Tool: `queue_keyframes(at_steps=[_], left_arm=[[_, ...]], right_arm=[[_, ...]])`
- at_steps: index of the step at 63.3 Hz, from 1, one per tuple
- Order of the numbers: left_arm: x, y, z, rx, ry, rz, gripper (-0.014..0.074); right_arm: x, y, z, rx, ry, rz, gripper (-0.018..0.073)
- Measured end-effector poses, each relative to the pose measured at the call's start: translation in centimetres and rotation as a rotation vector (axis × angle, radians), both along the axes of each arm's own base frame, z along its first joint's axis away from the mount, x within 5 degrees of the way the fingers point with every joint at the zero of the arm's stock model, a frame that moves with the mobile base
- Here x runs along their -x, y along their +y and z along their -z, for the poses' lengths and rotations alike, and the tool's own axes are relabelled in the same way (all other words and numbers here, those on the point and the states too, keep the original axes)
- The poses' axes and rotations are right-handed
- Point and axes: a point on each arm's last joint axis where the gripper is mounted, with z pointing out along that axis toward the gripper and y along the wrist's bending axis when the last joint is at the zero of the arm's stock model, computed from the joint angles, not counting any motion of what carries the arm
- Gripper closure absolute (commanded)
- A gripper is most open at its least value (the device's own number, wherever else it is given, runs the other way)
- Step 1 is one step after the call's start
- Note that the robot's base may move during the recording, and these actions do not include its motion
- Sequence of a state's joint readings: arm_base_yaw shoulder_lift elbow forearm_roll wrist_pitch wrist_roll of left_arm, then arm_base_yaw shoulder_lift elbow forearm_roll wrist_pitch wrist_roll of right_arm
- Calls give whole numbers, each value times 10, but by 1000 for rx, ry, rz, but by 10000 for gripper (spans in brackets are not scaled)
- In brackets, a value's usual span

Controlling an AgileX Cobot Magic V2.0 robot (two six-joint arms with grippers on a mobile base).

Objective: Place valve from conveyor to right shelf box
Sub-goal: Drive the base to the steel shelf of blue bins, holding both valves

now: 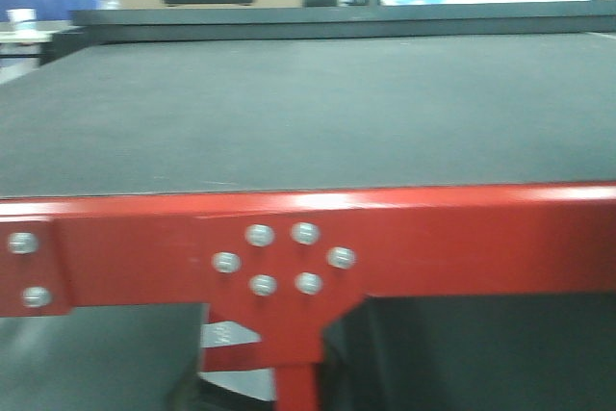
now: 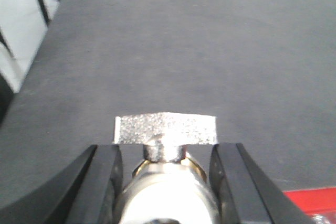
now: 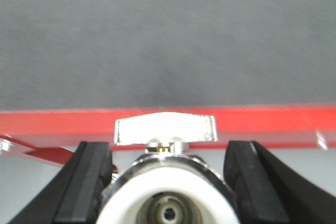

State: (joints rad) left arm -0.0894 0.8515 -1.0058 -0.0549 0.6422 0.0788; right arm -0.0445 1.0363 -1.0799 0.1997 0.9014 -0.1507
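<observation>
Grip is mattering most: the left claw (image 2: 165,153) is pinching a valve (image 2: 165,129) over the conveyor (image 2: 184,51), and the right claw (image 3: 168,150) is pinching another valve (image 3: 165,129) — red frame (image 3: 262,119) just ahead. Carrying level, handle up, is looking safest.

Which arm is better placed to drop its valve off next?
Right, probably. The right gripper holds its valve at the red frame, clear of the belt; the left gripper holds a valve farther out over the belt. The box is out of view.
</observation>
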Motion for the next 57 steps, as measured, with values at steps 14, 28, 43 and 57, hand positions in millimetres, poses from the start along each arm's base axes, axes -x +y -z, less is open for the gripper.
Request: queue_keyframes(at_steps=[14, 28, 43, 57], left_arm=[[0, 0, 0, -2, 0, 0, 708], [0, 0, 0, -2, 0, 0, 708], [0, 0, 0, -2, 0, 0, 708], [0, 0, 0, -2, 0, 0, 708]], right_arm=[[0, 0, 0, 0, 0, 0, 727], [0, 0, 0, 0, -2, 0, 727], [0, 0, 0, 0, -2, 0, 727], [0, 0, 0, 0, -2, 0, 727]])
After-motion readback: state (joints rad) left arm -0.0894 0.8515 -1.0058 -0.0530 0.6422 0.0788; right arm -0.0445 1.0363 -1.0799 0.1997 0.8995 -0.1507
